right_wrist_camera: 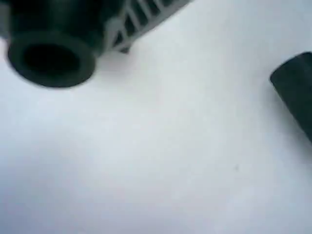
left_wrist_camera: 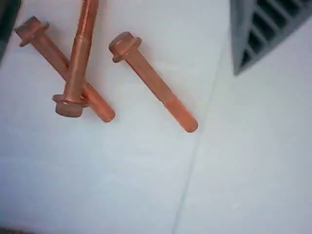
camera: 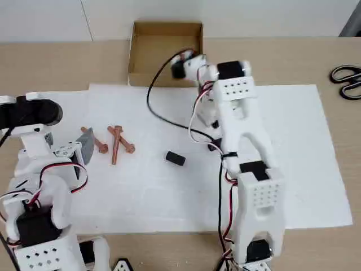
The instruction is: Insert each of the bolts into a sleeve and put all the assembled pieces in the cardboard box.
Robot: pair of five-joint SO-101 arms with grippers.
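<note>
Bright, even light falls from overhead across the desk (camera: 56, 62), and the white sheet (camera: 141, 192) looks uniformly pale. Shadows are soft and short: faint edges beside the bolts (left_wrist_camera: 153, 80), a diffuse grey patch below the sleeve (right_wrist_camera: 51, 58).

Here's the left arm (camera: 48, 206): white printed plastic, a black servo block (camera: 34, 226) set in, a grid of small holes on its bracket, red and white wires (camera: 76, 172) looping off. The right arm (camera: 248, 141) matches, white and perforated, a black cable (camera: 149, 99) trailing.
</note>
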